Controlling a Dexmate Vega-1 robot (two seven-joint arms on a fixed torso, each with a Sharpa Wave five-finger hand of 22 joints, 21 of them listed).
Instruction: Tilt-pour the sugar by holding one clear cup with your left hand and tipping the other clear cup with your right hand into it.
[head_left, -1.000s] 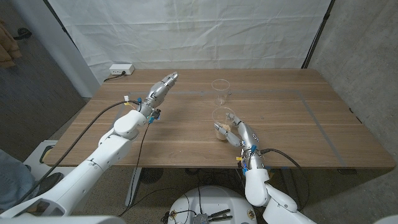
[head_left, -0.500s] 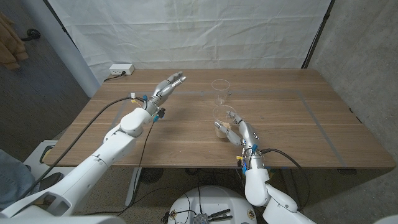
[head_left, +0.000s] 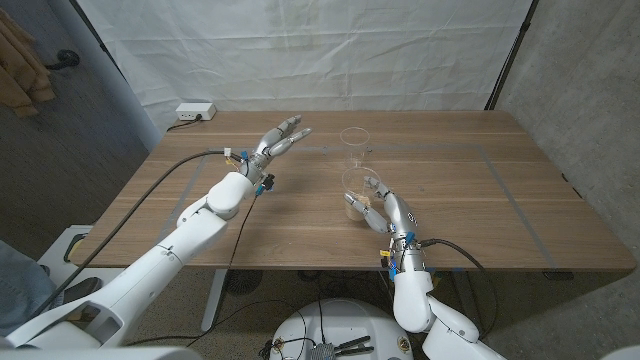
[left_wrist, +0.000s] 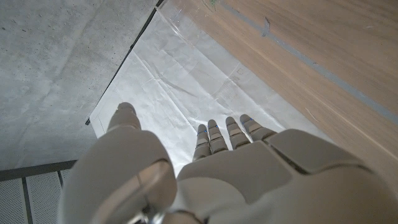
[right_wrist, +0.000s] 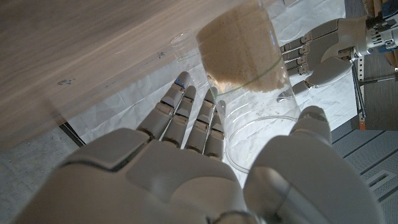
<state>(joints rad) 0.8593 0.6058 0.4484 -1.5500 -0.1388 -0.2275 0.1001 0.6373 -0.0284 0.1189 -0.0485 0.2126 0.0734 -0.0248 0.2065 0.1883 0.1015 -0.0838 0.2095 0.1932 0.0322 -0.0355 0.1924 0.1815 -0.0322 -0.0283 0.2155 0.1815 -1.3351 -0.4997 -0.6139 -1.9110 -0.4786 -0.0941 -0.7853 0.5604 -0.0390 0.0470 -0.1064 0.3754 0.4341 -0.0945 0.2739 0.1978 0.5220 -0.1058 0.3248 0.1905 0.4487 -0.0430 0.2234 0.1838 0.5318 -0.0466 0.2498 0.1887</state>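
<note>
The right hand (head_left: 385, 208) is wrapping its fingers and thumb around the sugar-filled clear cup (head_left: 354, 200) near the middle of the wooden table (head_left: 480, 200), and the hand is covering that cup's near side, so in the head view the sugar is only peeking out at the base. The left hand (head_left: 283, 139) is hovering above the table with fingers spread and nothing in them, well apart from the empty clear cup (head_left: 354, 147), which is standing upright just behind the filled one.
</note>
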